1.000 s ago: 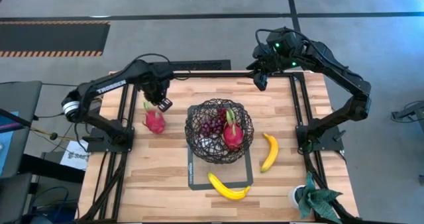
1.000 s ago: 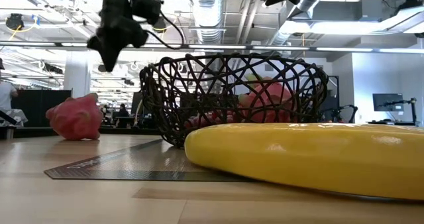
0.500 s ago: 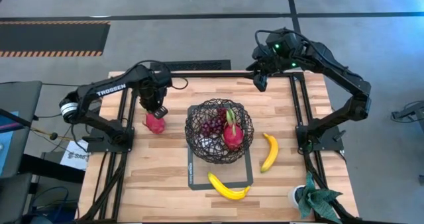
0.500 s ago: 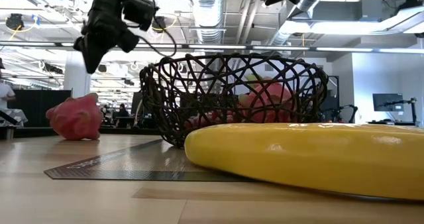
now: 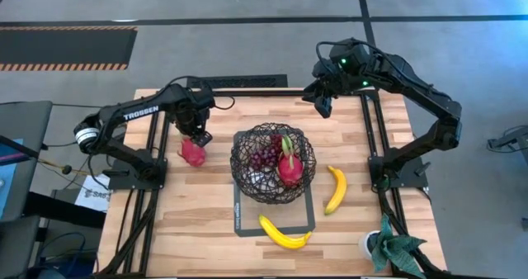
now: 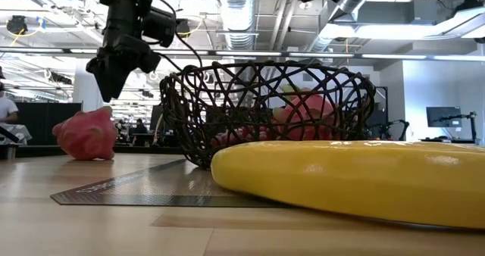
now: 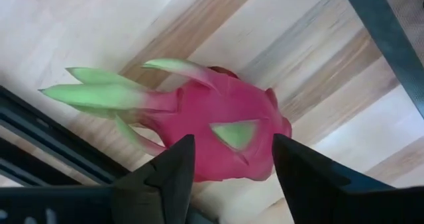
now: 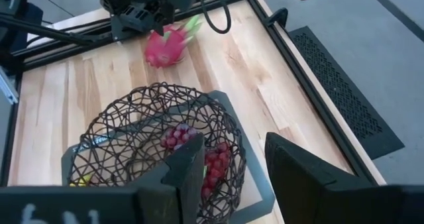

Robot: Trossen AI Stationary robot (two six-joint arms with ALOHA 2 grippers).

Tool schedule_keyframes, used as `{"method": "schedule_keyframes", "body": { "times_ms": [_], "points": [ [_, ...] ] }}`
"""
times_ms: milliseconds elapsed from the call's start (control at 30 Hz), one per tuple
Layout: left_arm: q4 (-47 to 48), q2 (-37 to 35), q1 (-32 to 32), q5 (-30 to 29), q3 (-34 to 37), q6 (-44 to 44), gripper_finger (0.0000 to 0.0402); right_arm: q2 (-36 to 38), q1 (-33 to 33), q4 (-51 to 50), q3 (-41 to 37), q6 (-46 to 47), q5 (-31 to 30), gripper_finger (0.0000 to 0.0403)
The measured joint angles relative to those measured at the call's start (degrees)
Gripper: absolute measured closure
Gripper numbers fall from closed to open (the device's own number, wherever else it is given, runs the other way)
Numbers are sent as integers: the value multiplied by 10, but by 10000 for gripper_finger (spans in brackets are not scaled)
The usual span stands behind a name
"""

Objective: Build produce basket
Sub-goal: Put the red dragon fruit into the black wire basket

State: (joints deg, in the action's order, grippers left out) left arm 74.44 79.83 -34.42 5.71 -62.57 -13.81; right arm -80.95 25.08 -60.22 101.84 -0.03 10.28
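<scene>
Left gripper [image 5: 196,135]: hangs just above the loose dragon fruit [image 5: 191,152], fingers [image 7: 173,168] about half open and still opening, with nothing between them; in the left wrist view the fruit lies across the gap, on the worktop [image 5: 190,213].
Loose dragon fruit: left of the basket [image 5: 273,163], near but apart.
Basket: holds grapes [image 5: 264,157] and a second dragon fruit [image 5: 289,168].
Bananas: one [image 5: 335,189] right of the basket, one [image 5: 285,233] in front.
Right gripper [image 5: 322,103]: raised over the far edge, fingers parted, holding nothing.
</scene>
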Motion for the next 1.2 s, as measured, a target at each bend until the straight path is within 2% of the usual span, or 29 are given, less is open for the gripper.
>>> {"method": "schedule_keyframes", "body": {
  "times_ms": [300, 600, 833, 1200],
  "points": [
    [4, 0, -3, 6, 4, -11, 207, 0, -3, 0, 0, 15, 0, 227],
    [-16, 0, -3, 22, 79, 0, 207, 0, -21, 12, 0, 17, -1, 223],
    [-78, 0, -3, 27, 80, -4, 207, 0, -30, 39, 0, 17, -1, 227],
    [-130, 0, -3, 84, 68, -2, 207, 0, -30, 38, 0, 26, -1, 227]
  ]
}}
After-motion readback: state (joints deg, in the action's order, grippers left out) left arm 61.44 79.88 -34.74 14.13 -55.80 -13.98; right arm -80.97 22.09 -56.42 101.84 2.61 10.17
